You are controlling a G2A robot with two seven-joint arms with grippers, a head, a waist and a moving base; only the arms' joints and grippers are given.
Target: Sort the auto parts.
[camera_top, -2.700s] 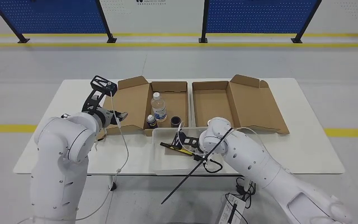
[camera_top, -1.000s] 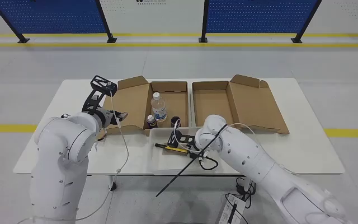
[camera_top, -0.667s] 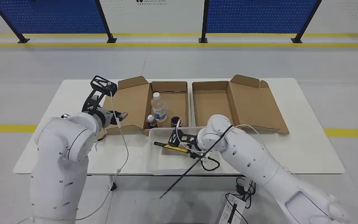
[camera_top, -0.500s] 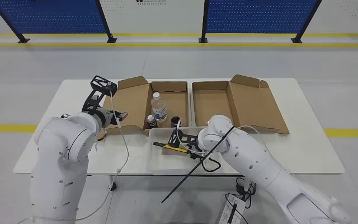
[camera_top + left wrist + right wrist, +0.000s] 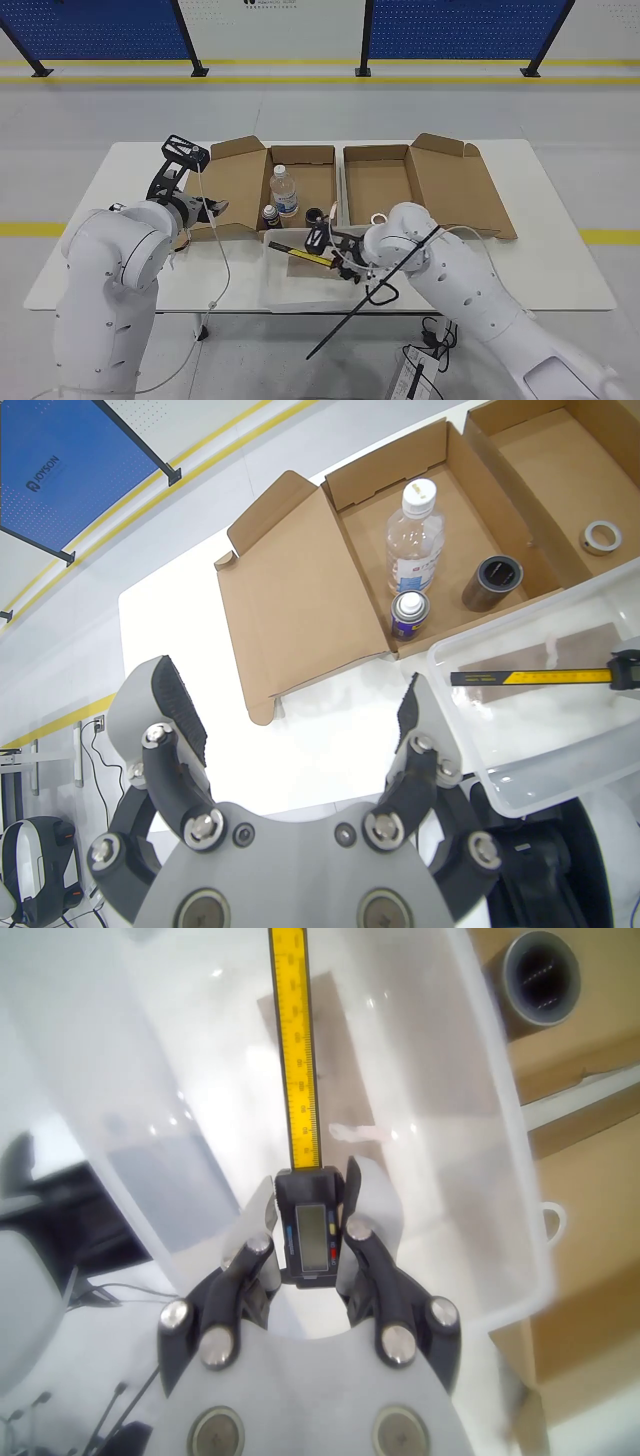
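Bottle (image 5: 415, 545), can (image 5: 410, 615), cylinder (image 5: 492, 582) near caliper (image 5: 295, 1053)

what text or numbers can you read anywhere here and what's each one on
On the caliper scale: black numbers, too blurred to read.
On its screen: blank, no digits.
On the water bottle label: red print, too small.
On the spray can label: too small.
On the blue panel: dark brand lettering, left unquoted.

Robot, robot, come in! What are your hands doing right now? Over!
Left gripper open, over the table. Right gripper shut on yellow caliper, above the clear bin. Nothing seen in the way.
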